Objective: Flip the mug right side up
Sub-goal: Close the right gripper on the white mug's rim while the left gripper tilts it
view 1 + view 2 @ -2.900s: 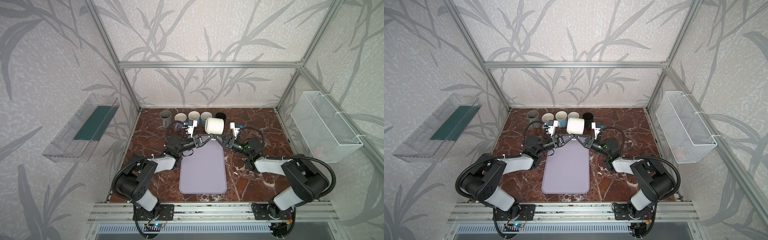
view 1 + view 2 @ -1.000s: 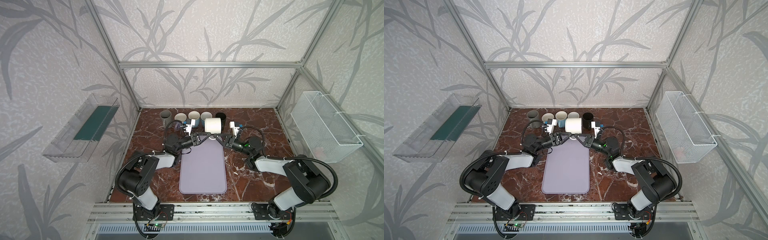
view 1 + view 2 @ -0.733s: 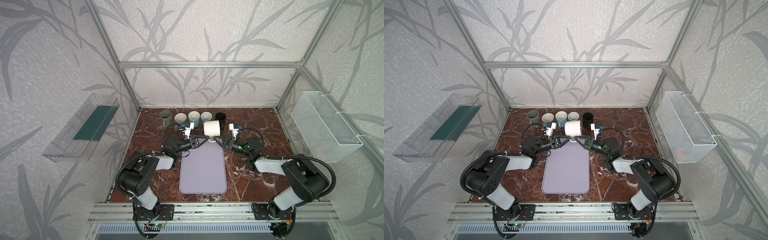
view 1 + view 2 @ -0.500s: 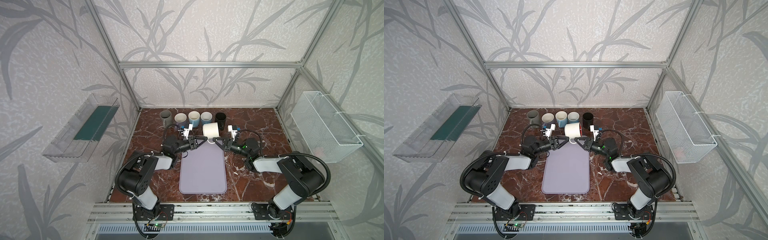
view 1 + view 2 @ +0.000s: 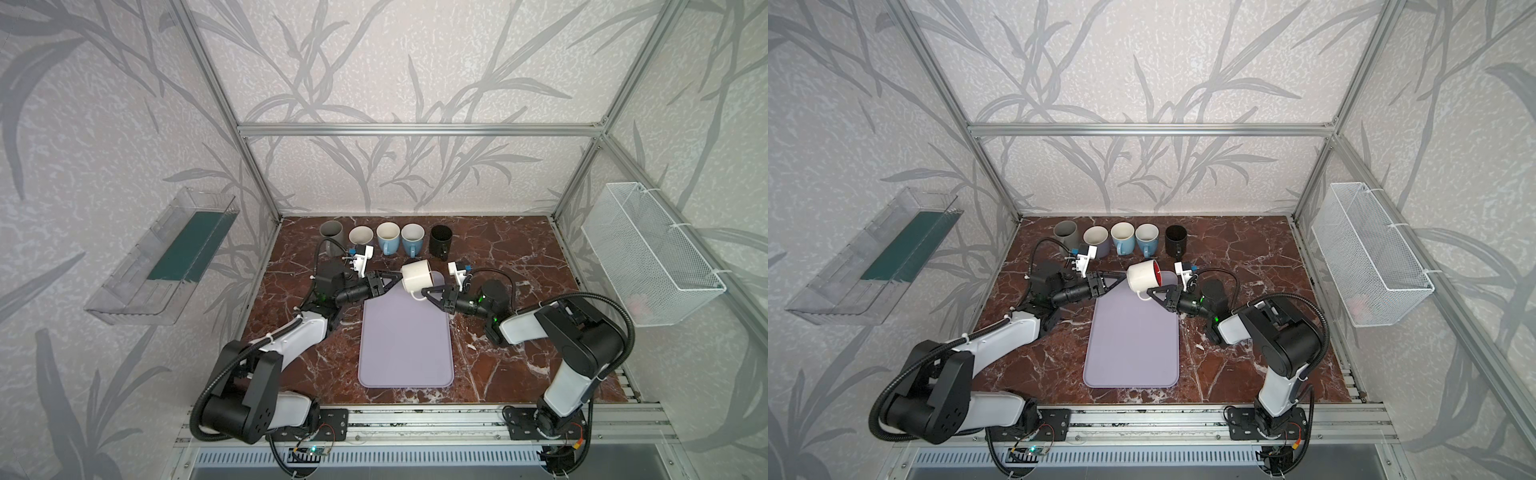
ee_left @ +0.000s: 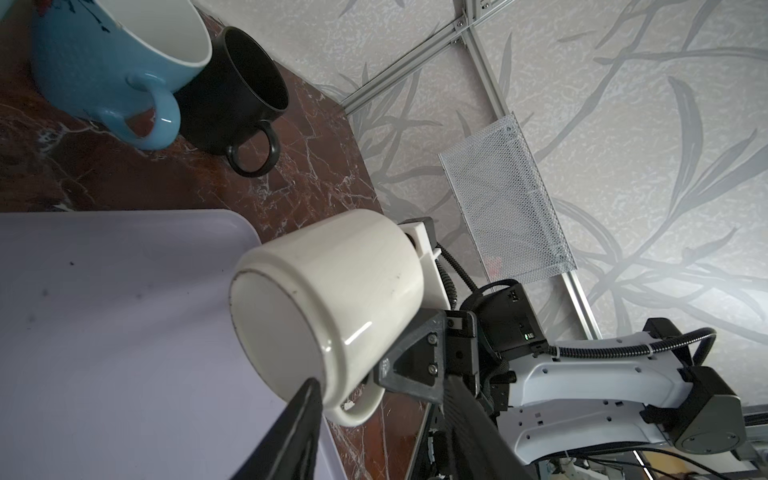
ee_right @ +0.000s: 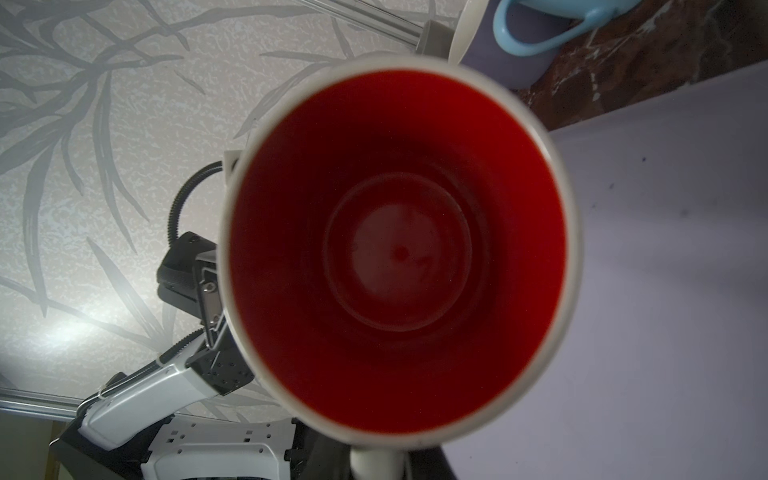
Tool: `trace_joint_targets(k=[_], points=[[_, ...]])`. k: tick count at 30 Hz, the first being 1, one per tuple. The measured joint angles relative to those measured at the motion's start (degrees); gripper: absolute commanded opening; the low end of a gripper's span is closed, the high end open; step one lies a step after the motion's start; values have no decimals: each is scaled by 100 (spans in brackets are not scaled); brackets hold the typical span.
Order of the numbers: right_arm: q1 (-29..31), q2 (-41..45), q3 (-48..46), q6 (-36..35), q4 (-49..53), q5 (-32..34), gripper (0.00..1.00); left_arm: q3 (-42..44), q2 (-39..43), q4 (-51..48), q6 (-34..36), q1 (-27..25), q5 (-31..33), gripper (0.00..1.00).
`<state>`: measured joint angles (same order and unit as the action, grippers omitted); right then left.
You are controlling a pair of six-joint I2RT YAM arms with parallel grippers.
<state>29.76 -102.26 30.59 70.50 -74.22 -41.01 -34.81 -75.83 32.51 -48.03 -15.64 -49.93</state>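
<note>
The mug (image 5: 415,275) (image 5: 1140,276) is white outside and red inside. It hangs on its side just above the far end of the lilac mat (image 5: 405,345), mouth toward the right arm. My right gripper (image 5: 424,293) (image 7: 376,465) is shut on its handle, below the rim in the right wrist view. My left gripper (image 5: 395,279) (image 6: 378,386) stands open at the mug's base (image 6: 274,324). One finger (image 6: 305,411) rests against the base's lower edge; the other passes beside the right gripper.
Several upright mugs line the back of the marble table: grey (image 5: 331,232), cream (image 5: 360,237), two blue (image 5: 387,237) and black (image 5: 441,240). A wire basket (image 5: 648,253) hangs on the right wall, a clear tray (image 5: 166,266) on the left.
Both grippers and the mug have come down from higher up toward the mat's far end. The grip on the handle looks the same, but the left jaws have opened wider.
</note>
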Motion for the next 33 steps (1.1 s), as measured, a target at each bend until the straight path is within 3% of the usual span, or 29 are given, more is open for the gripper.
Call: trace_joint_targets(k=[8, 20, 33], points=[[0, -267, -24, -107, 35, -24, 0, -186, 190, -1224, 599, 0, 295, 49], [31, -437, 63, -739, 962, -103, 0, -267, 212, -1808, 890, 0, 437, 49], [37, 1235, 518, -2264, 3674, 155, 0, -330, 223, -1915, 957, 0, 490, 49]])
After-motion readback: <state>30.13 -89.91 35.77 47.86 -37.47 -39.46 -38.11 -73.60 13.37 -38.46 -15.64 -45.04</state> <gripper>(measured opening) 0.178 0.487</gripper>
